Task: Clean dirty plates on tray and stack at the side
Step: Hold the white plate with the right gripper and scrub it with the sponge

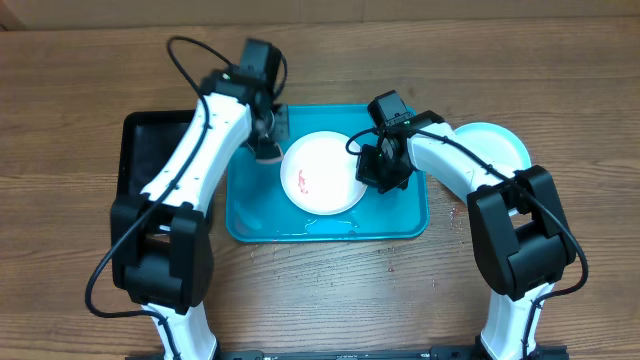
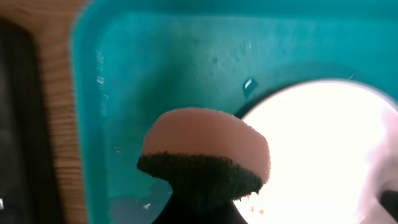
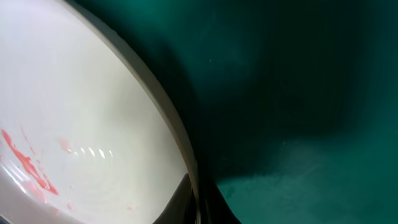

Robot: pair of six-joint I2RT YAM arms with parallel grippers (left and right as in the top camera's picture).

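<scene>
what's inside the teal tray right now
One white plate with a red smear lies in the tray; the left pincer holds a sponge beside it. What lies under the plate is hidden.

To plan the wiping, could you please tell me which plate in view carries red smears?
The white plate on the teal tray, smeared left of centre; the pale blue plate beside the tray shows none where visible.

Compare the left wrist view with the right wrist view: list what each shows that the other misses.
Left wrist only: the pink sponge, a strip of table and the black tray at the edge. Right wrist only: a crisp red smear on the plate, and the right gripper clamped on its rim. Both: the plate and the teal tray.
</scene>
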